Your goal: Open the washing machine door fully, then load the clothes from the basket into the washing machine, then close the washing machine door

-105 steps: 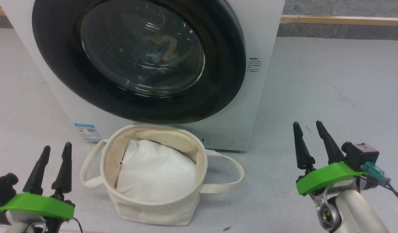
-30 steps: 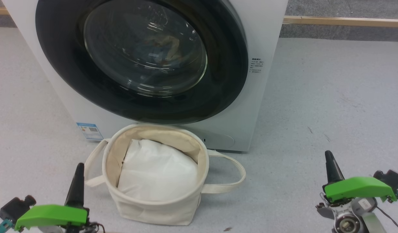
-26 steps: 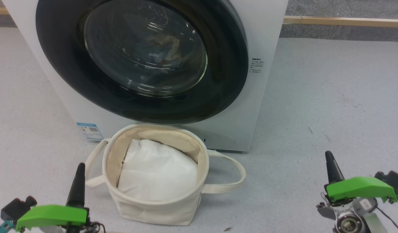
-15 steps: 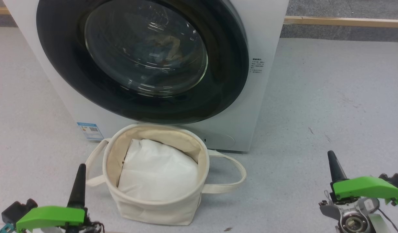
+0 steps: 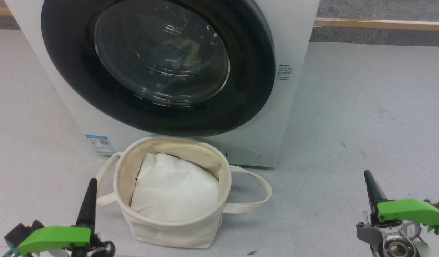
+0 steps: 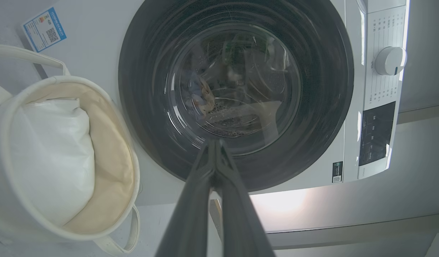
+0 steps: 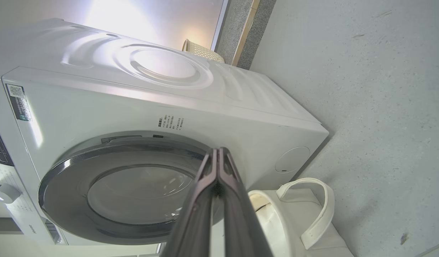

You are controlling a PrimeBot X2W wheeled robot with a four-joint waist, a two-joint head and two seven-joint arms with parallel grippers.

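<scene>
Because the door (image 5: 253, 85) glares, the clothes (image 5: 184, 53) inside look blurred.

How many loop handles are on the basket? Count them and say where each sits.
2. One handle curves out from the basket's left side; the other handle loops out on its right side. None looks hidden.

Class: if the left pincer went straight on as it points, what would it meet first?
Probably the washing machine door, at its glass bowl's edge; the left pincer points there, nothing seems between, though depth is unclear.
</scene>
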